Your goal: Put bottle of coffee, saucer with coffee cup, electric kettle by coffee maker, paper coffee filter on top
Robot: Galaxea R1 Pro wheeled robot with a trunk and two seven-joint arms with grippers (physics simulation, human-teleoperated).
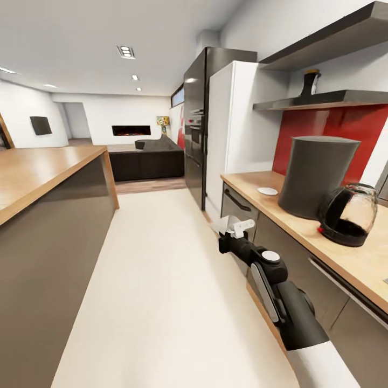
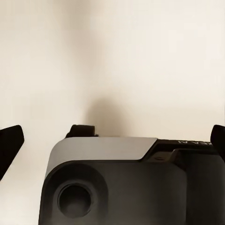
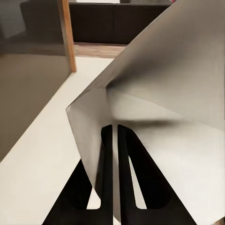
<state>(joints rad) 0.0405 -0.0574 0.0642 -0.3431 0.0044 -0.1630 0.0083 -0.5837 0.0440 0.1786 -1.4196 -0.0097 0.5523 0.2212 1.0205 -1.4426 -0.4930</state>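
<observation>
My right gripper (image 1: 230, 226) is shut on a white paper coffee filter (image 1: 223, 223), held over the floor just off the counter's front edge. In the right wrist view the two dark fingers (image 3: 107, 154) pinch the folded filter (image 3: 164, 93). The dark grey coffee maker (image 1: 315, 175) stands on the wooden countertop (image 1: 350, 258). A glass electric kettle (image 1: 347, 214) sits right beside it, and a white saucer (image 1: 267, 191) lies on its far side. A dark bottle (image 1: 310, 83) stands on the wall shelf (image 1: 323, 99). My left gripper (image 2: 112, 139) hangs open above the floor.
A kitchen island (image 1: 43, 178) with a wooden top runs along the left. A white fridge (image 1: 237, 129) and tall black oven unit (image 1: 196, 124) stand beyond the counter. A pale floor aisle (image 1: 156, 280) runs between island and counter toward the living room.
</observation>
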